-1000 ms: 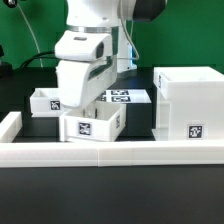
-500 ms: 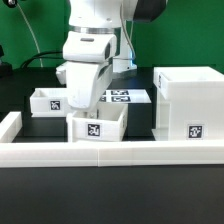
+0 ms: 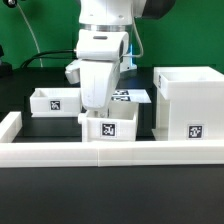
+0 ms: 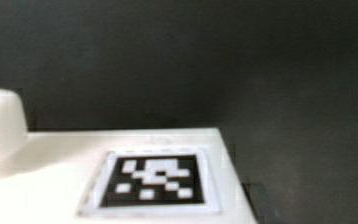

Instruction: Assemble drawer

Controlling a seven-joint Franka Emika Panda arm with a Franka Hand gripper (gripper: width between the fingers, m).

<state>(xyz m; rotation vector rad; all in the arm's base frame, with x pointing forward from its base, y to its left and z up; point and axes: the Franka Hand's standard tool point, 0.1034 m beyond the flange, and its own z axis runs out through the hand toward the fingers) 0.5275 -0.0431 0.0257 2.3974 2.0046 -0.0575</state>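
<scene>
Front tray (image 3: 112, 128) on counter (image 3: 40, 126), directly under end effector (image 3: 100, 110), long axis across exterior view; fingertips dip at its rear wall, grasping it. Box shell (image 3: 188, 105) just beside on exterior view's right, likely destination. Second tray (image 3: 55, 100) on exterior view's left. Low white wall (image 3: 110, 152) close in front, little room

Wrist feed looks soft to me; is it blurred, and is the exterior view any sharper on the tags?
Wrist view: only slightly soft, the tag has clear edges, and the background is dark and featureless. Exterior view: sharper and evenly lit; the markers on the box shell and the front tray read crisply, and the white plastic is bright without glare.
</scene>
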